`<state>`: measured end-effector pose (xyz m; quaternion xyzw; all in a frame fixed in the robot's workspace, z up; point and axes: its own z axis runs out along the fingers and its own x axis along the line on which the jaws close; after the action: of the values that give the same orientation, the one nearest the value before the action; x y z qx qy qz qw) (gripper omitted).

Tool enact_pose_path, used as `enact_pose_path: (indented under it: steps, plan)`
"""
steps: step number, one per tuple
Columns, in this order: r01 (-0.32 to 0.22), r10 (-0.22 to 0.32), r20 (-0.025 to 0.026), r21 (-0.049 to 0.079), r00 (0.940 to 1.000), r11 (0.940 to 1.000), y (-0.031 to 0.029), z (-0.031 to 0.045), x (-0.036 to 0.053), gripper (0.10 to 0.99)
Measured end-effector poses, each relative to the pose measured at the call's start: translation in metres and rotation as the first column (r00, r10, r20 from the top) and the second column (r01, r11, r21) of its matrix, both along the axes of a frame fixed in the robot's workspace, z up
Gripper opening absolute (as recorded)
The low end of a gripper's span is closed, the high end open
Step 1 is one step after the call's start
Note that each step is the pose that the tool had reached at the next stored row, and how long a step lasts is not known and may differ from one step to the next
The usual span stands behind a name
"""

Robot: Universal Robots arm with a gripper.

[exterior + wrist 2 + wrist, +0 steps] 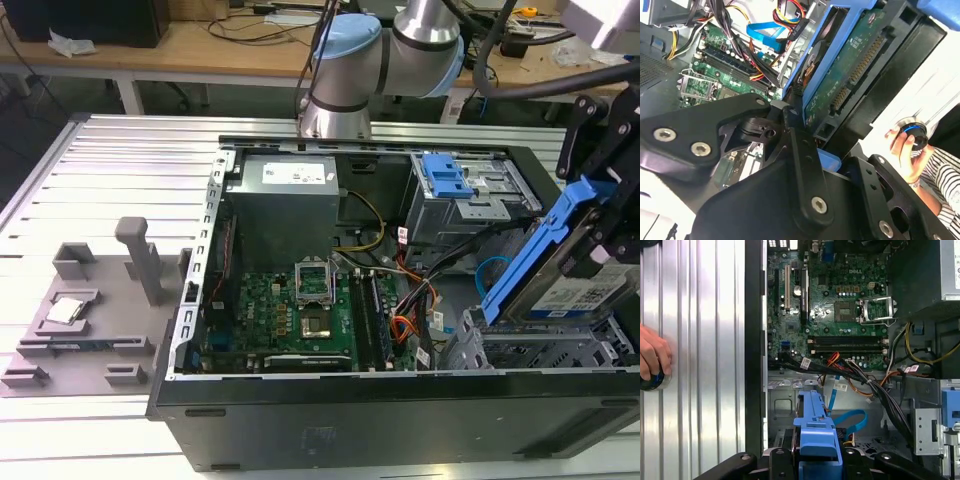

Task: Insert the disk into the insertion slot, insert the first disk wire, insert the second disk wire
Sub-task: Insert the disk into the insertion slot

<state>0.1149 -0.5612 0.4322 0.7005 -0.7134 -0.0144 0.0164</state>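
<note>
My gripper (604, 222) is shut on the disk (572, 290), a silver drive with a white label in a bright blue caddy. The disk hangs steeply tilted over the insertion slot (530, 352), a light-grey perforated cage at the case's near corner on the exterior view's right. Its low edge is close to the cage top; contact cannot be judged. The second wrist view shows the disk's green circuit-board underside (850, 75). The first wrist view shows the caddy's blue edge (815, 432) between the black fingers (765, 465). A loose blue wire (490, 275) curls beside the cage.
The open computer case (190, 300) lies on a ribbed metal table, with the motherboard (290, 315) and power supply (285, 200) inside. A blue-tabbed upper drive cage (465, 195) stands behind the slot. Coloured power wires (405, 325) lie nearby. A person's hand (652, 360) rests on a knob beside the case.
</note>
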Motion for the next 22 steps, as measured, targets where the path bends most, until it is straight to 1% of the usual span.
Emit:
enact_pose_path:
  steps: [2,7,12,13,15,19,21,22]
  plan:
    - [0.0,0.0,0.0,0.0,1.0,1.0,0.0007,-0.003,0.0,0.365]
    - [-0.002,0.002,0.0,0.0,1.0,1.0,0.0029,-0.0073,-0.0012,0.365]
    - [-0.002,0.002,0.0,0.0,1.0,1.0,0.0029,-0.0129,-0.0015,0.365]
    - [-0.002,0.002,0.0,0.0,1.0,1.0,0.0029,-0.015,-0.0016,0.365]
    - [-0.002,0.002,0.0,0.0,1.0,1.0,0.0029,-0.0217,-0.0017,0.365]
    - [-0.002,0.002,-0.0001,0.0,1.0,1.0,0.0029,-0.0312,-0.0017,0.365]
    - [-0.002,0.002,0.0,0.0,1.0,1.0,0.0029,-0.0373,-0.0017,0.365]
    - [-0.002,0.002,0.0,0.0,1.0,1.0,0.0029,-0.0421,-0.0017,0.365]
